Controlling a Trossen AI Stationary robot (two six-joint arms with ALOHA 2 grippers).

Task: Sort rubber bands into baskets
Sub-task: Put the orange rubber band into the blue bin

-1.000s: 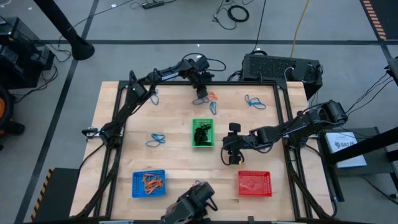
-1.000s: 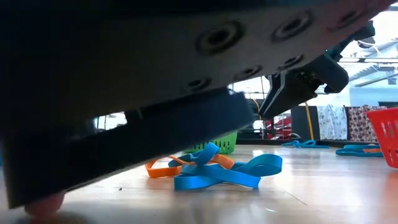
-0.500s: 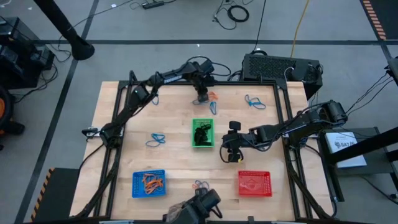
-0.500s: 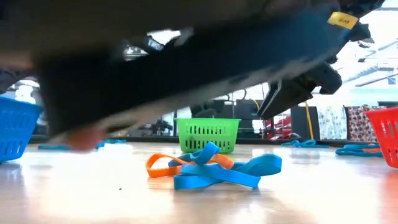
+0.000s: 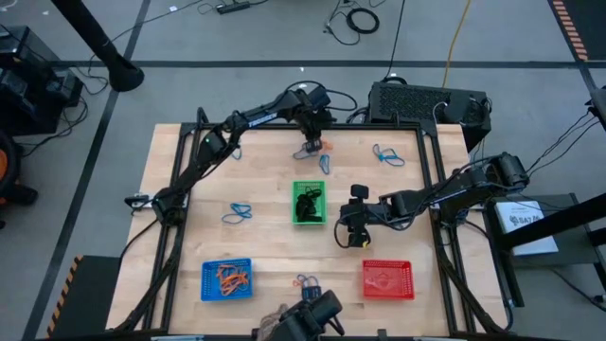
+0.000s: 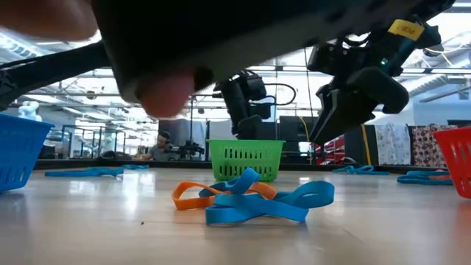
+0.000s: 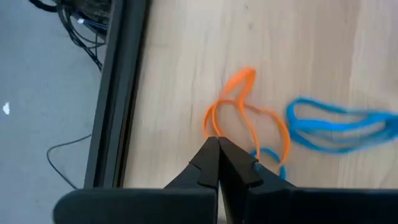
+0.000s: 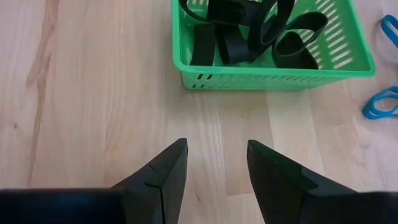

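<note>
On the table [image 5: 265,237], the blue basket [image 5: 226,279] sits at seven o'clock. The left gripper [image 7: 217,144], at twelve o'clock, hovers near the orange rubber band [image 7: 245,118] with closed, empty fingers; I'd open them and reach down for it, clear of the blue band [image 7: 329,124]. The right gripper [image 8: 214,155] waits open beside the green basket [image 8: 273,78].

The high view looks straight down on the whole worktop [image 5: 265,246] from well above. The low view sits at worktop level, looking across it toward the green basket [image 6: 246,159] and the room behind. The left wrist view looks closely down near the worktop's far edge. The right wrist view, also close, shares the green basket with the high and low views.
</note>
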